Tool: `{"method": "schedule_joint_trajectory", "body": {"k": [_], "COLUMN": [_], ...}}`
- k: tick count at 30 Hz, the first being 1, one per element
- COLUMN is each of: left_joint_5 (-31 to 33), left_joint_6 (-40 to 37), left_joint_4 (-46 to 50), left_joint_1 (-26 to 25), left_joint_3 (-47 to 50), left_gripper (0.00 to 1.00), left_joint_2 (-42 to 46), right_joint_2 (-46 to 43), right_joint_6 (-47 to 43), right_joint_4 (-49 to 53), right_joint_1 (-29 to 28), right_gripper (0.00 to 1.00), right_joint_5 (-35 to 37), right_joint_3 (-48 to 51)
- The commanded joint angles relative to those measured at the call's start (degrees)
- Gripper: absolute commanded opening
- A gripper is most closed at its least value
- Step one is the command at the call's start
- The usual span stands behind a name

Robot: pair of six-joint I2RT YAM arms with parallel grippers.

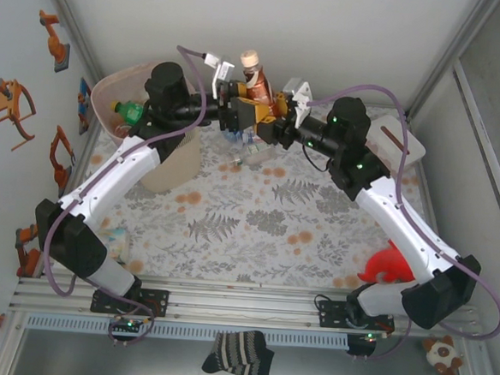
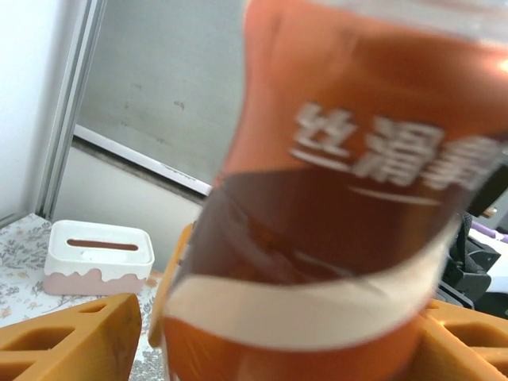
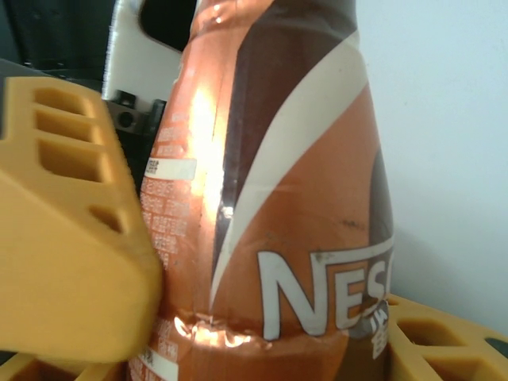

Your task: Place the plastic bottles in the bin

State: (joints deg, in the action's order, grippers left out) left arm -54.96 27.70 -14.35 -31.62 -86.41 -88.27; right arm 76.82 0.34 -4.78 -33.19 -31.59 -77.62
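We see the bottle (image 1: 257, 85) wrapped in an orange and dark brown label with a cream swoosh and white lettering. The left claw (image 2: 270, 349) and the right claw (image 3: 294, 325) both have yellow-orange fingers. The bin (image 1: 109, 86) is a pale, translucent pink, and the green bottle (image 1: 131, 110) in it has a yellow cap. The desk (image 1: 230, 229) is white, patterned with grey ferns and orange blossoms. The slotted box (image 2: 99, 238) is white over pink.
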Motion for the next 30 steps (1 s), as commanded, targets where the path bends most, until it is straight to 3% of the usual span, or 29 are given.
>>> {"method": "schedule_joint_trajectory", "body": {"k": [1,7,13,22,30], "left_joint_5": [-0.62,-0.68,-1.28,-1.4,-1.47], "left_joint_6": [-0.66,-1.41,-1.64,-1.27,-1.2], "left_joint_4": [-1.46,-0.24,0.54,2.18,1.8], "left_joint_1": [-0.86,-1.24,-1.58,-2.02,-2.22], "left_joint_3": [-1.27,-1.86,-2.18,-2.27,-2.09], "left_gripper": [0.76,0.74,0.6,0.65,0.56], "left_joint_2": [-0.07,-0.46,-1.24,-2.72,-3.2], "right_joint_2": [-1.15,-0.26,-0.53,0.09,-0.25], "right_joint_6": [0.79,0.12,-0.53,-3.32,-3.98], "right_joint_4": [-1.28,0.1,1.61,7.28,7.8], "right_joint_1": [-0.21,-0.2,-0.3,-0.3,-0.25], "right_gripper": [0.45,0.44,0.44,0.44,0.44], "right_joint_5": [-2.68,-2.77,-0.91,4.35,3.78], "right_joint_3": [-0.37,-1.03,-1.13,-2.49,-1.85]}}
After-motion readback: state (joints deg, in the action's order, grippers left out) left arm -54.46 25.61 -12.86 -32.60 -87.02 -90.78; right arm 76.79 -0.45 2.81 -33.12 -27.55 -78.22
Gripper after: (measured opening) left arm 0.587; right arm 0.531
